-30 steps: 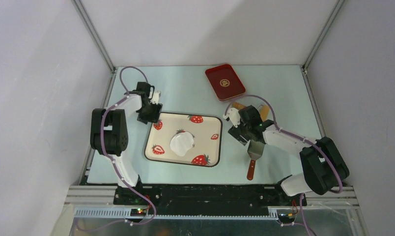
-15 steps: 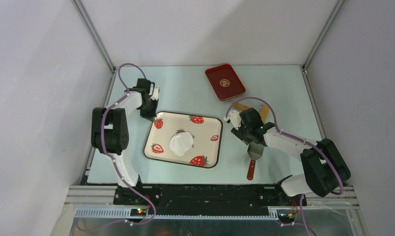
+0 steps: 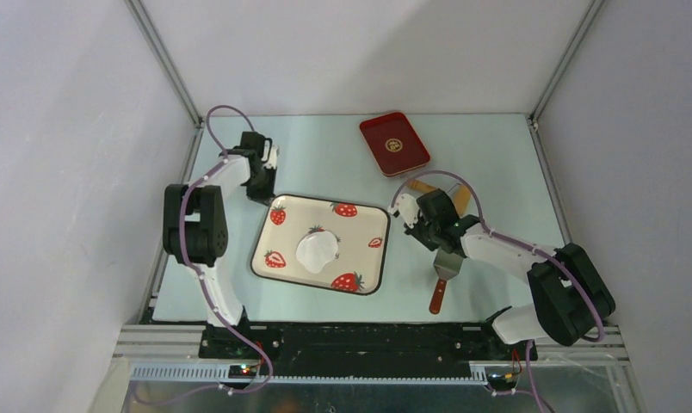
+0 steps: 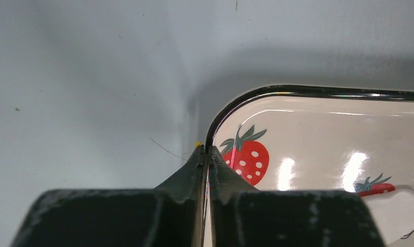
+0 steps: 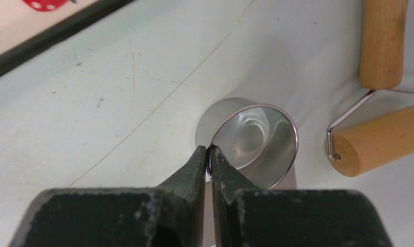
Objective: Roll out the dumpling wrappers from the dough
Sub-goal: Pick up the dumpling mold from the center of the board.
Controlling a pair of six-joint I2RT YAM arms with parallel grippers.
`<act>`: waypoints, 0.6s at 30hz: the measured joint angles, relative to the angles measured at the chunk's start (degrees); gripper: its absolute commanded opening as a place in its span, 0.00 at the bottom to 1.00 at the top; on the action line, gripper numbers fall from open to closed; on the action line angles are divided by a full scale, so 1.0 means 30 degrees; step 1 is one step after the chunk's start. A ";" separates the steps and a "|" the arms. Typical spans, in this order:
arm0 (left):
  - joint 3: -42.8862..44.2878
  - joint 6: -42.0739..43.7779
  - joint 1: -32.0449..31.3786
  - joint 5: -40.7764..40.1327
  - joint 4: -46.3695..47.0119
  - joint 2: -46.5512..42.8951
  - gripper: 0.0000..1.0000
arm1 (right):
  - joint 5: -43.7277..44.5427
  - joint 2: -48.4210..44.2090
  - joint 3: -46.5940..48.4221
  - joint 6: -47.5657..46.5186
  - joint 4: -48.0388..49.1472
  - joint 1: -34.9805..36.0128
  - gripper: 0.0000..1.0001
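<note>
Bench [image 3: 325,155]: pale blue-grey, walled on three sides, carrying everything below.
Left arm [image 3: 192,228]: white and black, rising from the 7 o'clock corner of the bench and reaching toward 12 o'clock along the left edge.
Right arm [image 3: 515,249]: rising from the 5 o'clock corner and stretching toward 10 o'clock.
Strawberry tray [image 3: 312,213]: cream rectangle with a dark rim and red strawberry prints, lying flat at the middle of the bench.
Red tray [image 3: 381,138]: smaller, dark red with a gold emblem, at 1 o'clock from the strawberry tray and well apart from it.
Left hand [image 4: 206,152]: at the strawberry tray's 10 o'clock corner, fingers pinched narrow on the tray's dark rim, which runs into the slit between the tips.
Right hand [image 5: 208,152]: at 3 o'clock from the strawberry tray, fingers pressed narrow on the near rim of the silvery cup.
Scraper [image 3: 443,280]: metal blade with a red-brown handle, flat on the bench at 4 o'clock from the strawberry tray, partly under the right arm, handle pointing to 6 o'clock.
Wooden roller [image 5: 377,139]: a wooden drum on a wire frame with a wooden handle, lying just beside the cup on its 3 o'clock side in the right wrist view.
Dough [image 3: 318,249]: soft white piece with an uneven edge, resting near the centre of the strawberry tray, apart from both hands.
Silvery cup [image 5: 220,116]: small round metal cup, open end tilted toward the wrist camera, standing on the bench between the strawberry tray and the roller.
</note>
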 measured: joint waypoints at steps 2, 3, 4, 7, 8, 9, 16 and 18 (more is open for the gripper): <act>0.0000 -0.0007 0.0095 0.0036 -0.0007 0.0000 0.25 | -0.0044 -0.0160 0.0051 -0.0080 -0.0044 0.0335 0.09; 0.0000 -0.0007 0.0153 0.0044 -0.0007 -0.0007 0.31 | -0.0051 -0.0240 0.0160 -0.0102 -0.0095 0.0554 0.08; 0.0000 0.0007 0.0219 0.0087 -0.0007 -0.0080 0.34 | -0.0044 -0.0306 0.0335 -0.0131 -0.0131 0.0794 0.08; -0.0015 0.0146 0.0525 0.0386 -0.0022 -0.0619 0.47 | 0.0044 -0.0372 0.1217 -0.0240 -0.0168 0.1464 0.07; -0.0036 0.0270 0.0619 0.0481 -0.0007 -0.0918 0.50 | 0.0095 -0.0386 0.1530 -0.0284 -0.0109 0.1712 0.06; -0.0087 0.0430 0.0729 0.0517 0.0000 -0.1275 0.52 | 0.0153 -0.0408 0.1829 -0.0342 -0.0058 0.1967 0.05; -0.1617 0.1843 0.1800 0.0561 0.0240 -0.4459 0.62 | 0.1333 -0.0415 0.3373 -0.0998 0.0583 0.4794 0.00; -0.2186 0.2295 0.2251 0.0583 0.0262 -0.5005 0.65 | 0.1763 -0.0146 0.4167 -0.1224 0.0729 0.5880 0.00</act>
